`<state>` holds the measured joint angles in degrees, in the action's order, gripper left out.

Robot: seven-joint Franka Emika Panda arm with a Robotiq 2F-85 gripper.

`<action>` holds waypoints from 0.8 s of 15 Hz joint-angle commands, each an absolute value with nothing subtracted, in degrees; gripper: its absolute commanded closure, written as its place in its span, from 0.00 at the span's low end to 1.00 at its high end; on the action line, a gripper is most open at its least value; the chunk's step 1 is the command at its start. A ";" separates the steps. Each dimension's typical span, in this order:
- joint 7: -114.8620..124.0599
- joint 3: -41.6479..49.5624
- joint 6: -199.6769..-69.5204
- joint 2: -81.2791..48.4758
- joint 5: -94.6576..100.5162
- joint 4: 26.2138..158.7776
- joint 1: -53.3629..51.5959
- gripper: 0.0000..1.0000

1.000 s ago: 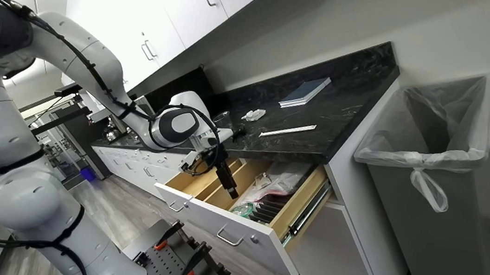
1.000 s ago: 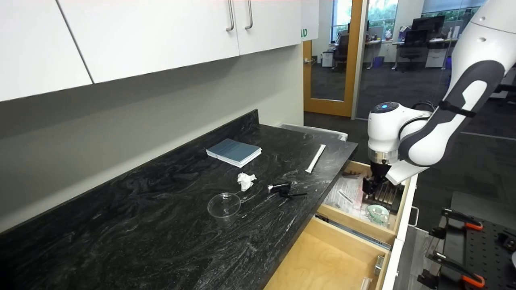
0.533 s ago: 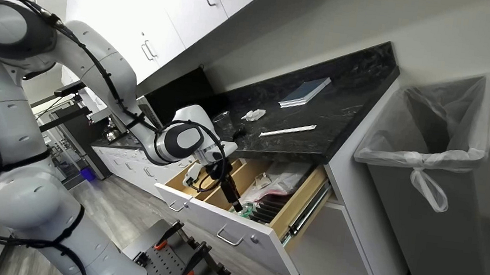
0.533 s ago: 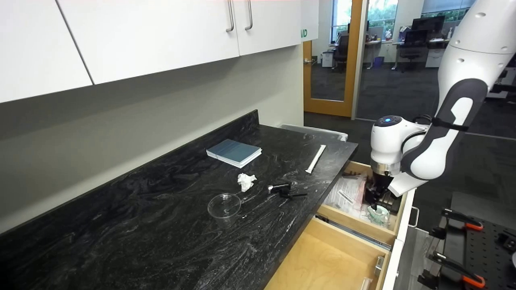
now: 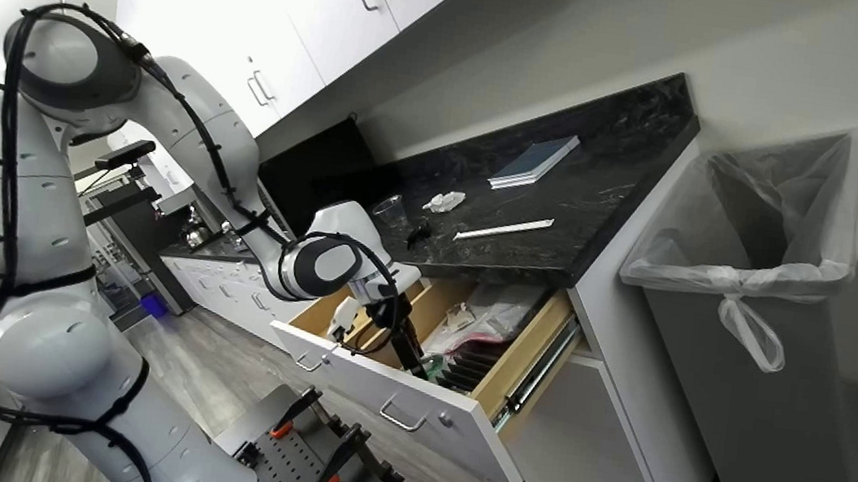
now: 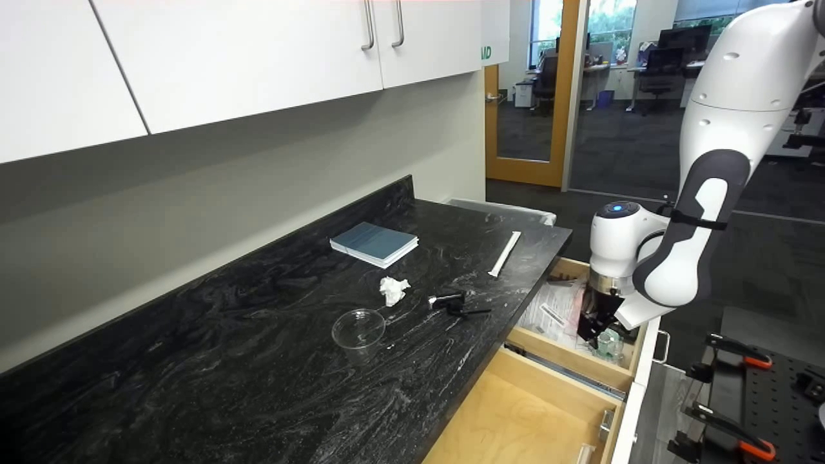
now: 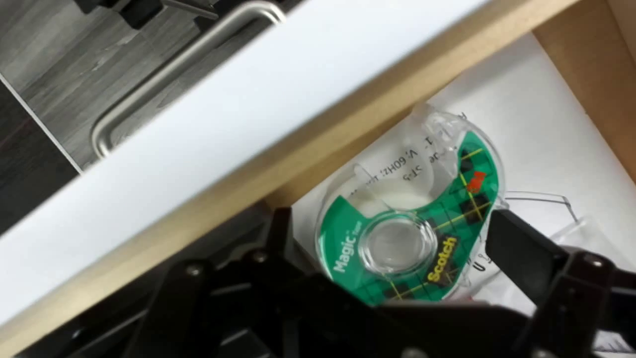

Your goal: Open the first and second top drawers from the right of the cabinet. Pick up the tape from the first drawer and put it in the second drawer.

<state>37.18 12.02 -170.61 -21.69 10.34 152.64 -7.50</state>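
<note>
Wrist view, tape [image 7: 432,219]: lies flat in the first drawer [image 7: 248,104], near its front.
Printed white sheet [image 7: 541,119]: under the tape; pinch risk, so keep fingertips just above it.
End effector [image 7: 391,223]: spread wide, one finger each side of the tape; no grip evident, contact unclear. Best centred, lowered straight, then closed slowly.
Black slotted tray [image 5: 466,370]: beside the tape; likely snag, steer clear.
Second drawer [image 6: 515,412]: pulled out alongside; intended destination.
</note>
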 commanded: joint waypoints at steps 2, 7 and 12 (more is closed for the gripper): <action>34.52 12.64 -174.28 -25.34 2.88 151.00 -10.24 0.00; 33.46 12.51 -174.40 -28.36 -2.39 149.52 -12.20 0.00; 33.54 13.01 -174.50 -28.29 -4.94 149.29 -13.70 0.36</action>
